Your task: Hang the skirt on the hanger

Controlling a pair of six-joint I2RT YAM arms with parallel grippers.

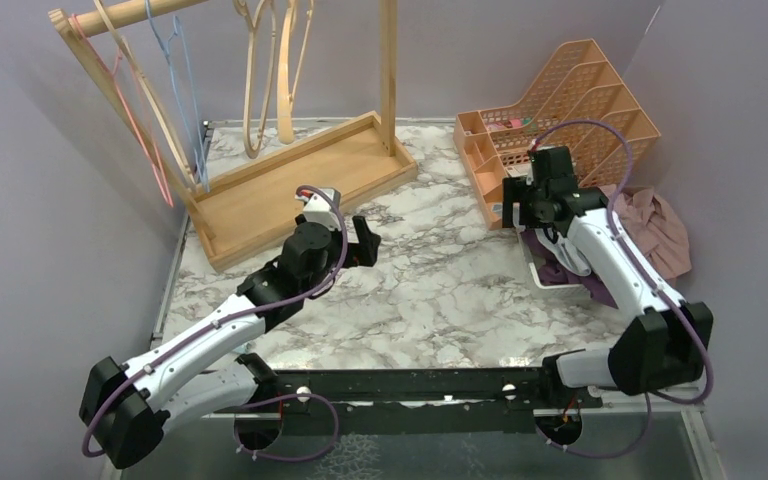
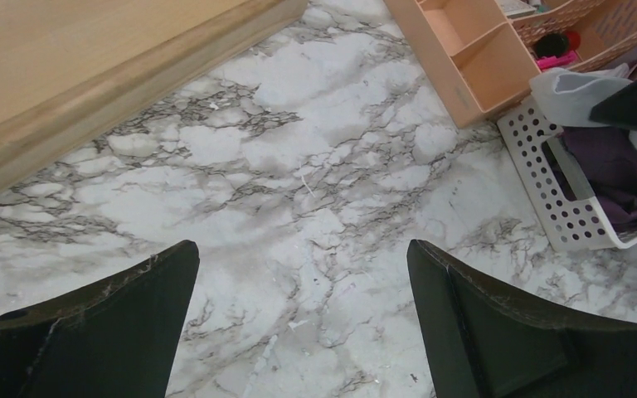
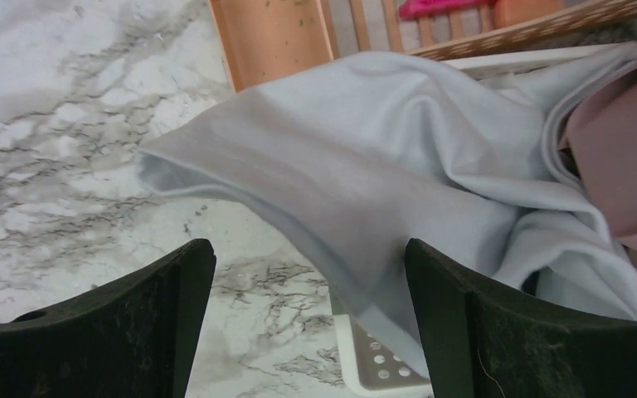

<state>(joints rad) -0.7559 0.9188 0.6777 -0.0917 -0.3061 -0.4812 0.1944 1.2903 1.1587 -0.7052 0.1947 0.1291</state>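
Right hand (image 3: 307, 253) hangs wide open, nothing in it, right over what I take to be the skirt (image 3: 381, 157), pale grey and slumped over the rim of the white basket (image 3: 373, 369). Left hand (image 2: 303, 253) is spread wide too, empty. The cloth looks light, floppy and probably a bit slippery, so I'd pinch the folded edge nearest the marble, not the flat middle.

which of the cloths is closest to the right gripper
The pale grey cloth, draped over the white basket's rim just ahead of the open right gripper; the pink cloth lies farther off to the side.
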